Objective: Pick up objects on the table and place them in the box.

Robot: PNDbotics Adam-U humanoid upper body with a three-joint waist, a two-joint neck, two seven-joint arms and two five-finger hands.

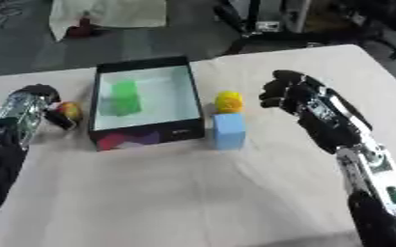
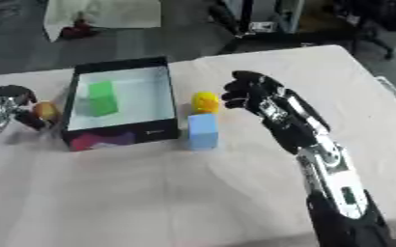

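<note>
The right hand (image 1: 296, 96) hovers well above and to the right of the small yellow rounded object (image 1: 228, 101), which sits on the cloth-covered worktop (image 1: 193, 193) right of the black-walled, white-floored box (image 1: 184, 91), touching or nearly touching the pale blue block (image 1: 228, 130) in front of it. To take the yellow object cleanly, the hand should probably come down from above and close around its sides without nudging the blue block or the box wall. Its fingers (image 1: 273, 90) are curled loosely and grasp nothing. A green block (image 1: 123, 98) already lies inside the box. At the left, the left hand (image 1: 34, 103) has its fingers closed around a small red-and-yellow round object (image 1: 69, 112), near the box's left wall.
</note>
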